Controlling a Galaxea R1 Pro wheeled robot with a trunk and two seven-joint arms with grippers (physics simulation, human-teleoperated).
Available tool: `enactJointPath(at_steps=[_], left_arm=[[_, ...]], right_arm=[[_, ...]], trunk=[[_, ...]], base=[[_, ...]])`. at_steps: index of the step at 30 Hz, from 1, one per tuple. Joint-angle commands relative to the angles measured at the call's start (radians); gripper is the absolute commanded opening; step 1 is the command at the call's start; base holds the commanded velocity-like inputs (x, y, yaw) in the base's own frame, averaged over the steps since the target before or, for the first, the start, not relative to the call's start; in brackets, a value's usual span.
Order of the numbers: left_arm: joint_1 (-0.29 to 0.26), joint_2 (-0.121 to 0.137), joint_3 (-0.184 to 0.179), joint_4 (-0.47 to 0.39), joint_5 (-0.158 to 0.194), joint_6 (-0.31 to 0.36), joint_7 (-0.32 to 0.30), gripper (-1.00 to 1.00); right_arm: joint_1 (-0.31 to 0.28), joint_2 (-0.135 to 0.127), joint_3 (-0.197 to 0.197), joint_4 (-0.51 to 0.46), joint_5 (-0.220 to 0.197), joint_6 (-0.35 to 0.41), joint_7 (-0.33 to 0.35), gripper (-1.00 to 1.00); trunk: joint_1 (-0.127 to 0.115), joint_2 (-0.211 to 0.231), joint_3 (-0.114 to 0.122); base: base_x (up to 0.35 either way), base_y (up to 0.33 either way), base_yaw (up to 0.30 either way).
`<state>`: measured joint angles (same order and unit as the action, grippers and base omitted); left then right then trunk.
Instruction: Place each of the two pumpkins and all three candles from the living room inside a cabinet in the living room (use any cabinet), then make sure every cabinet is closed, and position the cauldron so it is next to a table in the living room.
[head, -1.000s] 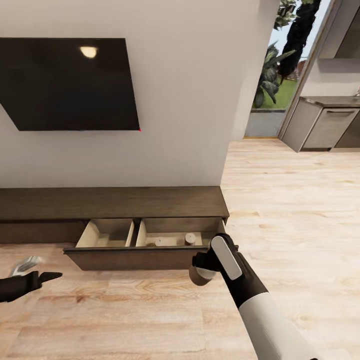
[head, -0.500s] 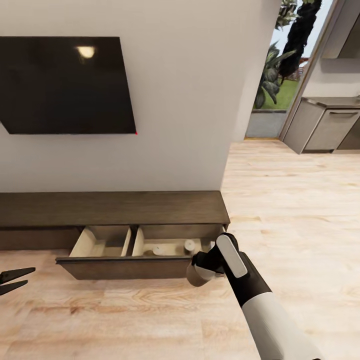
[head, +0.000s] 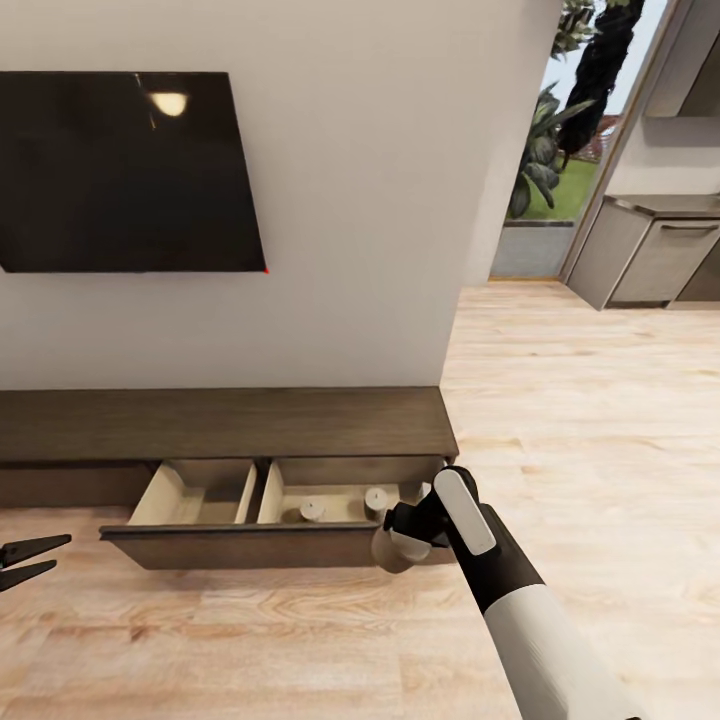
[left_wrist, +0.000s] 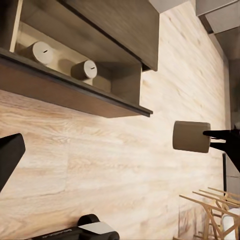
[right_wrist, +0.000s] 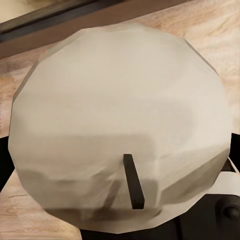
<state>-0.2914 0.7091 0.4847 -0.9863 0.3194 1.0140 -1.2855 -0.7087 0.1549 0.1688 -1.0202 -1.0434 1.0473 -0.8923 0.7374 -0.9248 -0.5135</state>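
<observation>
The cabinet (head: 225, 423) stands against the white wall (head: 350, 200), below the black TV (head: 125, 170). One wide drawer (head: 250, 545) is pulled out over the wood floor (head: 600, 430). Its dark front edge runs parallel to the cabinet face. A divider splits its pale interior into two compartments.

The compartment nearer the cabinet's right end holds two candles (head: 313, 510) (head: 376, 497), both upright and set apart from each other. The other compartment shows bare beige walls.

The right gripper (head: 408, 530) is clamped on a third candle (head: 398, 548). This candle hangs just outside the drawer's front right corner, above the floor, at about front-edge height. In the left wrist view the candle (left_wrist: 191, 136) is clear of the drawer corner, with open floor between them. The right wrist view shows its flat top with the dark wick (right_wrist: 133, 180).

The left gripper (head: 25, 562) hovers low over the floor, well to the left of the drawer, fingers parted and holding nothing.

Open floor extends to the right, toward a doorway with grey kitchen units (head: 650, 250) and garden plants (head: 570, 110).
</observation>
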Motion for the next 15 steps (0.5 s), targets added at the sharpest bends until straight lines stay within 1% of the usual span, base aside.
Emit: enactJointPath(at_steps=[1, 5, 9, 15], left_arm=[[0.000, 0.000, 0.000, 0.000, 0.000, 0.000, 0.000, 1.00], [0.000, -0.001, 0.000, -0.002, 0.001, 0.000, 0.000, 1.00], [0.000, -0.003, 0.000, -0.005, 0.001, -0.001, 0.000, 1.00], [0.000, -0.005, -0.001, -0.006, 0.001, -0.001, 0.000, 1.00]], right_arm=[[0.000, 0.000, 0.000, 0.000, -0.003, -0.001, -0.001, -1.00], [0.000, 0.000, 0.000, 0.000, -0.003, -0.001, -0.001, -1.00], [0.000, 0.000, 0.000, 0.003, -0.003, -0.001, 0.000, -1.00], [0.000, 0.000, 0.000, 0.004, -0.002, -0.001, 0.001, -1.00]], trunk=[[0.000, 0.000, 0.000], [0.000, 0.000, 0.000], [0.000, 0.000, 0.000], [0.000, 0.000, 0.000]], base=[[0.063, 0.000, 0.000], [0.138, 0.000, 0.000], [0.062, -0.004, 0.000], [0.150, -0.064, 0.000]])
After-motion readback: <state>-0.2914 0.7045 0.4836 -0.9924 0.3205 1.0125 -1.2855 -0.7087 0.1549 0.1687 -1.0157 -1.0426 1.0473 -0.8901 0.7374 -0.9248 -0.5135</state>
